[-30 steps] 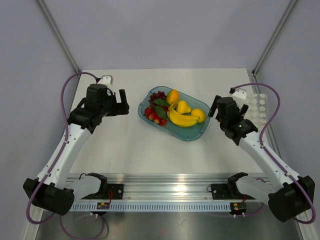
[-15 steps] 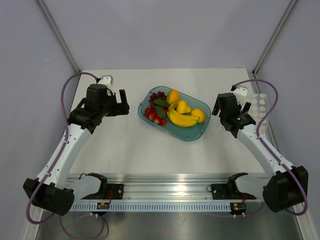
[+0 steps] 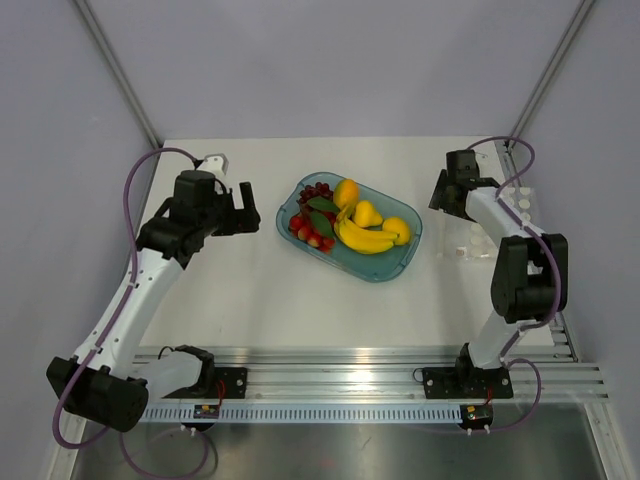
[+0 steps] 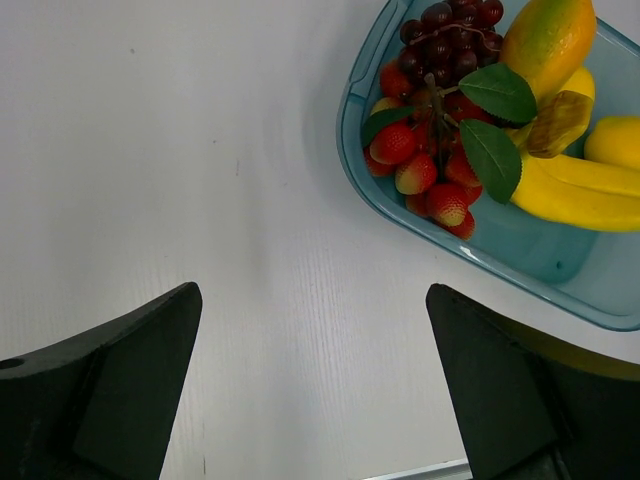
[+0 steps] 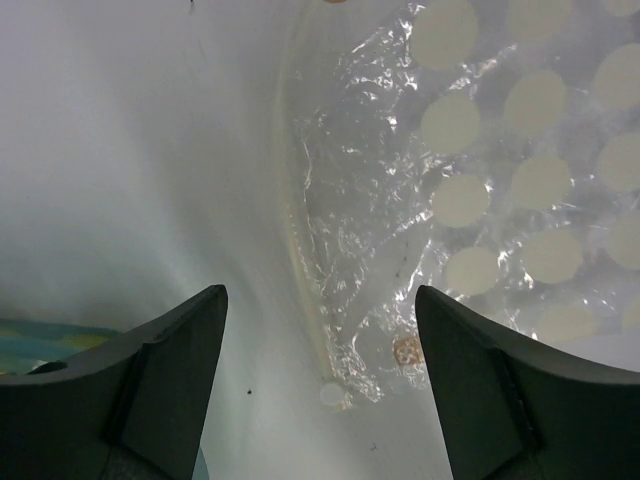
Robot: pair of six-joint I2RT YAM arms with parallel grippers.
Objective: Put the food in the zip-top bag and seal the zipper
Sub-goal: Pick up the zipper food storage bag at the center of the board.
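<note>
1. Top view: a blue tray [image 3: 395, 262] stands in the middle of the desk [image 3: 250, 290], a little nearer to the right edge. Its long axis runs from far-left to near-right.
2. All the food is in the tray. The banana bunch [image 3: 362, 239] lies on the same slant as the tray. The orange [image 3: 346, 192] is at the far side, the pear [image 3: 366, 212] is in the middle, and the lemon [image 3: 398, 230] is toward the right end. The strawberries [image 3: 312, 235] and leaves [image 3: 321, 206] are at the left end.
3. The bag [image 3: 515, 207] lies flat by the right edge of the desk, apart from the tray. The right arm [image 3: 525, 275] hides part of it, so I cannot tell its long axis here.
4. The left gripper [image 3: 252, 206] hangs over the bare desk left of the tray and points toward it. The right gripper [image 3: 443, 198] is over the bag's left edge.
5. Left wrist view: the fingers [image 4: 110, 390] are wide apart with nothing between them, so this gripper is released. The strawberries and dark grapes [image 4: 455, 25] are at the upper right.
6. Right wrist view: this gripper is also spread and empty, above the bag. The zipper [image 5: 296, 230] runs from top to bottom along the bag's left side, slightly bent. The white dots are on the right.
</note>
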